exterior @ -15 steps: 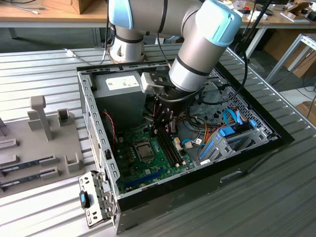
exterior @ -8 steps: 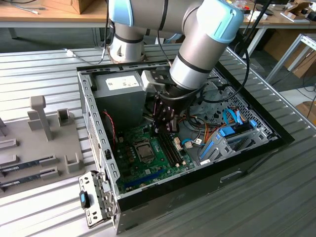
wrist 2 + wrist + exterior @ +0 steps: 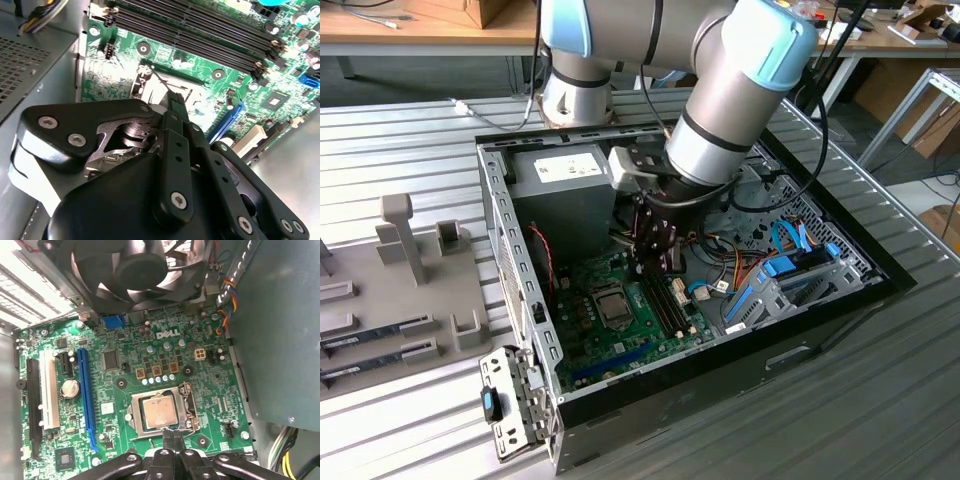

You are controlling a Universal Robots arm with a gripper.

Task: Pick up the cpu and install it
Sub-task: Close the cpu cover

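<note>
Sitting on a ribbed grey metal bench point(image 3: 410, 130): open pc case point(image 3: 520, 290), side panel off, motherboard point(image 3: 582, 312) flat at its bottom; grey fixture tray point(image 3: 380, 300) w/ memory sticks point(image 3: 375, 332) lies on the exterior view's left; desks + cardboard boxes at the room's back.

Arm point(image 3: 720, 90) reaches down into the case; gripper point(image 3: 655, 250) hangs just above the board, beside the RAM slots point(image 3: 665, 300).

First wrist view: cpu point(image 3: 160, 411) lies square in the socket point(image 3: 162, 412), metal frame around it, silver top showing; fingertips point(image 3: 172, 436) pressed together, nothing between them, poised over the socket's edge; case fan point(image 3: 135, 270) and blue PCIe slot point(image 3: 87, 395) also seen there.

Second wrist view: looks from behind the gripper body point(image 3: 150, 190); socket mostly hidden by it, bright metal patch past the fingers; four RAM slots visible, which the first wrist view lacks.

Exterior view: cpu point(image 3: 612, 303) tiny, in the socket, near mid-board.

Clearance: psu wall point(image 3: 285, 330) close on one side, drive cage + blue cables point(image 3: 790, 270) on the other; open space straight above the socket.
</note>
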